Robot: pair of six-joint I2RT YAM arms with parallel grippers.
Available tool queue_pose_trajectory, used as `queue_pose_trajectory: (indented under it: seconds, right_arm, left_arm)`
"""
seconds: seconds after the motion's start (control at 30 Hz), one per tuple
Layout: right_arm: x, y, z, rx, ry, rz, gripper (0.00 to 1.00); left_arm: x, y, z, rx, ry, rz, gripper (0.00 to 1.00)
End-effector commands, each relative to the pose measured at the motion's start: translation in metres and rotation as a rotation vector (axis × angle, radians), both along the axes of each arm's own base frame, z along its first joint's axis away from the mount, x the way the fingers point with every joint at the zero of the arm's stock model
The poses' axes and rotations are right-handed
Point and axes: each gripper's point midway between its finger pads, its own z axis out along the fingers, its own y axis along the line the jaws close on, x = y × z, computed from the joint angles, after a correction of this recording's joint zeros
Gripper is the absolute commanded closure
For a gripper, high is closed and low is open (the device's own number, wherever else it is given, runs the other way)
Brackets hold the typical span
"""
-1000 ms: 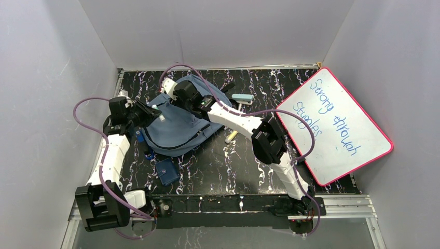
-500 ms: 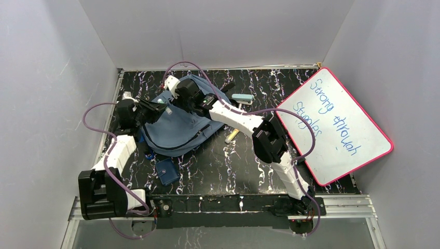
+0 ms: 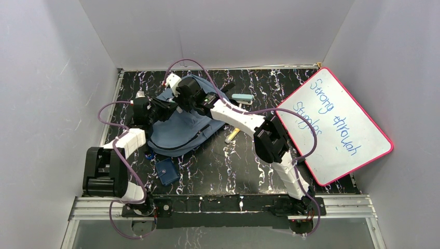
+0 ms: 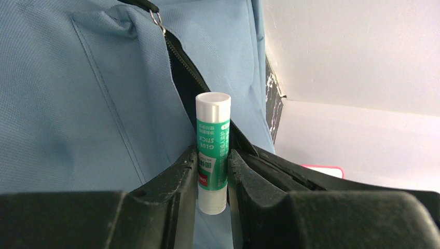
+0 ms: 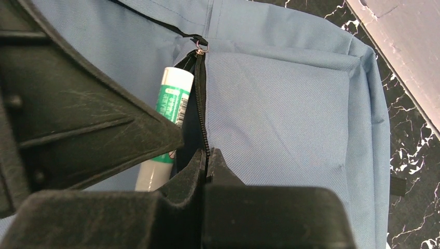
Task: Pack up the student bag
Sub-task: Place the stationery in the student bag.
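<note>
The student bag [image 3: 181, 129] lies flat on the black marbled desk [image 3: 218, 171], with both pincers at its open zip [image 5: 200, 93]. The left pincer [image 4: 212, 155] is clamped on a green-and-white glue stick [image 4: 213, 129], whose white cap points at the dark slit of the bag's opening. The right pincer [image 5: 207, 158] is pinched tight on the bag's zip edge, just beside the stick.

Right between the fingers of my left pincer [image 4: 212, 156], the glue stick [image 4: 212, 140] shows "GLUE STICK" in white on its green label, plus a barcode and smaller print I can't read. Far right of the pincer, the whiteboard [image 3: 334, 124] reads "Strong through Struggles" in blue marker.
</note>
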Motion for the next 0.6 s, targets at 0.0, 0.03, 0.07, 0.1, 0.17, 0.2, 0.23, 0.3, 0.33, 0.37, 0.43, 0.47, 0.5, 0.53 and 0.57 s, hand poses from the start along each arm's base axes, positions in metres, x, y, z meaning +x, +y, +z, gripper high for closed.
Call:
queue_pose_trajectory:
  seconds: [0.0,0.03,0.07,0.1,0.17,0.2,0.23,0.3,0.33,0.37,0.43,0.47,0.5,0.53,0.57]
  right_arm:
    - [-0.007,0.011,0.087,0.199,-0.074,0.031,1.0]
    - [-0.008,0.011,0.088,0.202,-0.07,0.034,1.0]
    - [-0.008,0.011,0.091,0.21,-0.07,0.035,1.0]
    - [-0.009,0.012,0.091,0.213,-0.067,0.039,1.0]
    - [-0.012,0.012,0.095,0.221,-0.065,0.048,1.0]
    - [-0.013,0.012,0.095,0.225,-0.061,0.051,1.0]
    - [-0.015,0.013,0.096,0.227,-0.057,0.059,1.0]
    - [-0.016,0.015,0.096,0.237,-0.051,0.067,1.0]
    - [-0.017,0.015,0.096,0.242,-0.047,0.067,1.0]
    - [-0.019,0.015,0.097,0.247,-0.043,0.072,1.0]
    - [-0.02,0.016,0.096,0.256,-0.032,0.075,1.0]
    - [-0.021,0.016,0.095,0.258,-0.027,0.076,1.0]
    - [-0.022,0.016,0.094,0.26,-0.02,0.077,1.0]
    - [-0.022,0.016,0.092,0.26,-0.016,0.073,1.0]
    - [-0.022,0.015,0.092,0.262,-0.013,0.071,1.0]
  left_arm:
    - [0.018,-0.004,0.017,-0.026,-0.067,0.023,1.0]
    - [0.018,-0.007,0.014,-0.032,-0.058,0.016,1.0]
    - [0.018,-0.011,0.01,-0.038,-0.05,0.007,1.0]
    - [0.018,-0.014,0.007,-0.042,-0.044,-0.001,1.0]
    - [0.019,-0.02,0.005,-0.051,-0.042,-0.017,1.0]
    - [0.02,-0.023,0.003,-0.054,-0.039,-0.025,1.0]
    - [0.02,-0.026,0.003,-0.056,-0.039,-0.031,1.0]
    - [0.023,-0.031,0.003,-0.059,-0.044,-0.045,1.0]
    - [0.025,-0.033,0.004,-0.059,-0.045,-0.048,1.0]
    - [0.027,-0.034,0.004,-0.06,-0.047,-0.052,1.0]
    - [0.031,-0.037,0.006,-0.07,-0.059,-0.059,1.0]
    - [0.033,-0.039,0.008,-0.078,-0.069,-0.066,1.0]
    - [0.036,-0.041,0.011,-0.088,-0.081,-0.074,1.0]
    - [0.04,-0.043,0.014,-0.097,-0.092,-0.084,1.0]
    - [0.042,-0.045,0.014,-0.103,-0.093,-0.094,1.0]
